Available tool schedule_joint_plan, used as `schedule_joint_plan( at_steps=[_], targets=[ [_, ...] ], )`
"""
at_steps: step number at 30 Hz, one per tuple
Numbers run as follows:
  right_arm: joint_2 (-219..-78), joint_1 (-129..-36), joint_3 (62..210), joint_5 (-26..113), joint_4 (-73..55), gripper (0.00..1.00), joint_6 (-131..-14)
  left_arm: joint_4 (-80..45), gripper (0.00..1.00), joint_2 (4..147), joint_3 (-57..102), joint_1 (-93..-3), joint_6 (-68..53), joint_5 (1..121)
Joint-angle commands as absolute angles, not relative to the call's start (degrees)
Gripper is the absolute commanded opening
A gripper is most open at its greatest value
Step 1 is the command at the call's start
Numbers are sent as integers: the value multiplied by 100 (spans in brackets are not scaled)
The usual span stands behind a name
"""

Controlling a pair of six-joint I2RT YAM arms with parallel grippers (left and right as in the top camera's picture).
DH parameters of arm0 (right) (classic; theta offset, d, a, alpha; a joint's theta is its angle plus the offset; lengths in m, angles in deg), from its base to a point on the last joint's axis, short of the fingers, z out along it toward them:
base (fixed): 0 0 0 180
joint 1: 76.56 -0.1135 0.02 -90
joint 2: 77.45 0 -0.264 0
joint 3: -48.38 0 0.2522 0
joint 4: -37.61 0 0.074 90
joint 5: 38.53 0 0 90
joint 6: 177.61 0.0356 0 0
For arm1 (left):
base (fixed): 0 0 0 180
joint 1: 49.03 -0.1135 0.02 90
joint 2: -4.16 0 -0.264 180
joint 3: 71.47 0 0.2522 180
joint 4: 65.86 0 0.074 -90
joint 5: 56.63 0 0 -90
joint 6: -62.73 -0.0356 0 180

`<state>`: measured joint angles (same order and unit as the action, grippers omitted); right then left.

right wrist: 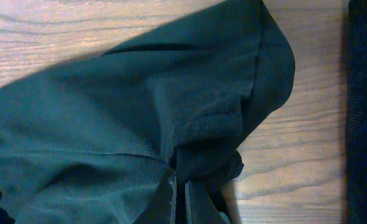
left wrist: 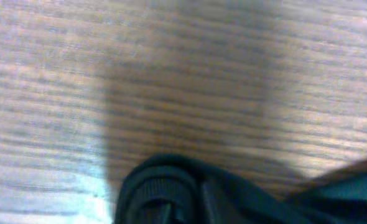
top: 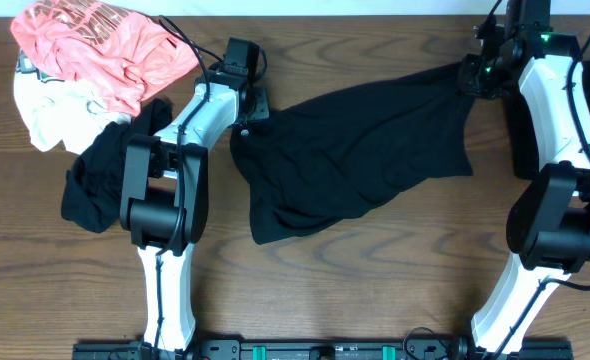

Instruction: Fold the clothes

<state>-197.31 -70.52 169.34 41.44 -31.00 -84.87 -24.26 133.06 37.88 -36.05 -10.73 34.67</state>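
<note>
A: Item one, the spread black garment (top: 355, 150): where is it entered?

B: At the middle of the tabletop (top: 375, 290), laid out wide but wrinkled. Its upper edge is drawn between the two grippers.

A: And the right gripper (top: 472, 75)?

B: It is recorded at the garment's far right corner. In the right wrist view the jaws are seen pressed together, with a bunch of the cloth pinched between them. A ribbed band is noted just above the pinch.

A: The left gripper (top: 247, 108)?

B: It is placed at the garment's upper left corner, touching it or just over it; from overhead this is not settled. Its wrist view is blurred. Only wood grain and a dark shape cut off by the bottom edge are made out, possibly cloth. Whether those jaws are spread or closed cannot be told.

A: The remaining clothes?

B: They are heaped at the far left. A coral-pink tee (top: 100, 45) is listed on top, crumpled, its print too small to be read. A white garment (top: 40, 115) is partly covered by it. A crumpled black garment (top: 100, 180) is entered nearest the front, one side hidden by the left arm (top: 165, 190).

A: Anything at the right edge?

B: A dark cloth (top: 523, 130) is noted beside the right arm (top: 565, 110). It is largely hidden by that arm from overhead and cut off by the frame in the wrist view.
</note>
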Motion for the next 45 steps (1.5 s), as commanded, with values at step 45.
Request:
schedule_joint_plan(
  at_steps=[45],
  targets=[
    [-17460,-7054,17478,3941,-4785,1,-9241,-1023,6,9277,3932,-3909,-1976,2623]
  ],
)
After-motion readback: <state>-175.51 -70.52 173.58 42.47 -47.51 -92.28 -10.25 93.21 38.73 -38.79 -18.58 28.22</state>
